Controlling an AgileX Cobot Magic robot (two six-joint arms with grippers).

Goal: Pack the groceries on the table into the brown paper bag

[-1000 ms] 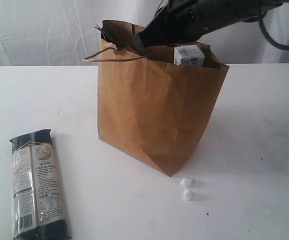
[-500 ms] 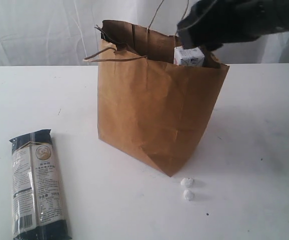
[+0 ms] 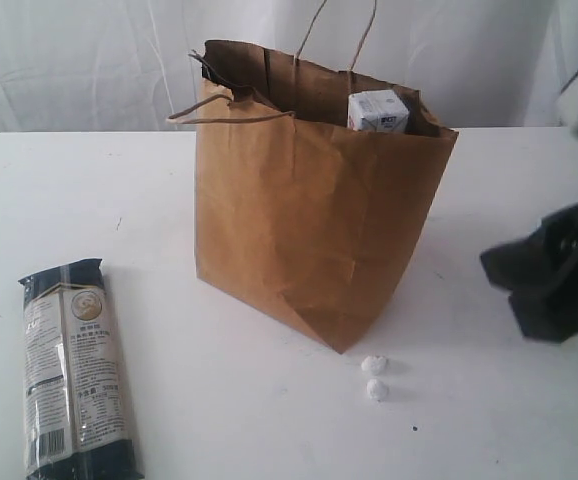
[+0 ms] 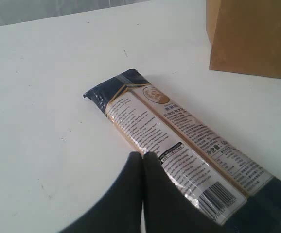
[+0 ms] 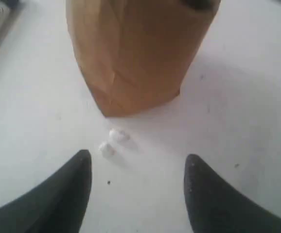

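Brown paper bag [image 3: 309, 230] upright near the middle of the white tabletop [image 3: 219, 430], mouth open. One twisted cord handle [image 3: 334, 35] raised at the back, the other fallen over the front rim. Small white-blue carton [image 3: 377, 112] inside the bag, visible just above the right part of the rim. Long dark-blue noodle packet [image 3: 74, 375] flat on the tabletop, label side up, well apart from the bag toward the front left. Two small white crumbs [image 3: 374, 378] just beside the front corner of the bag.

Left hand [image 4: 143, 156] closed tight, fingers pressed together, nothing between them. Tips over the long edge of the noodle packet; well above it, not touching. Right hand [image 5: 138, 158] with fingers spread apart, empty, hanging above bare tabletop near the crumbs, the bag beyond them. In the exterior view only a dark blurred shape at the right edge, apart from the bag.
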